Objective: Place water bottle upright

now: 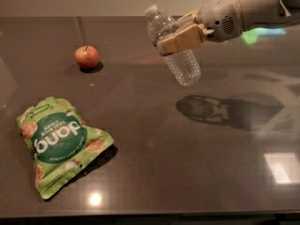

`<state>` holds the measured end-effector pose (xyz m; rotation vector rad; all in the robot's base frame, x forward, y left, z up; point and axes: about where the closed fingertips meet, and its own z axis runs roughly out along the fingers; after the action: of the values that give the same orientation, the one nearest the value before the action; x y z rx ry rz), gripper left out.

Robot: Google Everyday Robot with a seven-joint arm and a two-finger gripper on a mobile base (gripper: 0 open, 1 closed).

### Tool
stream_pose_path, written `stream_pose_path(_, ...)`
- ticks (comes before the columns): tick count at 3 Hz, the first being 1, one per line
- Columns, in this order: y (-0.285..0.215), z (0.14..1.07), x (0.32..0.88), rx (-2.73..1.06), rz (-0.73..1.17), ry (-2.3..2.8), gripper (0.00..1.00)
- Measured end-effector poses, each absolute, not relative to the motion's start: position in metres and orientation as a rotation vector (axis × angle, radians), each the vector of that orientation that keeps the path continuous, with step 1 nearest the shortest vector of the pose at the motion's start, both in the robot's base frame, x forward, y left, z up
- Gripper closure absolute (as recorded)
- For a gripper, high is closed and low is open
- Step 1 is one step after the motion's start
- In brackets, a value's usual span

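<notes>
The water bottle (183, 65) is clear ribbed plastic with a white cap at the upper left. It hangs in the air above the dark table (154, 172), tilted, cap up and leaning left. My gripper (180, 38) reaches in from the upper right and is shut on the bottle's upper body; its tan fingers (185, 39) cover the label band. The bottle's shadow lies on the table below and to the right of it.
A red apple (86, 56) sits at the back left. A green chip bag (58, 143) lies flat at the front left. The table's front edge runs along the bottom of the view. Light glare spots show at the front and right.
</notes>
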<state>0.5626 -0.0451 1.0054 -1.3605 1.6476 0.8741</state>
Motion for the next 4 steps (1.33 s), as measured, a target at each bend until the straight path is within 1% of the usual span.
stream_pose_path(4,-0.089,1.002,0.553,-1.044,0.967,1.459,1.0)
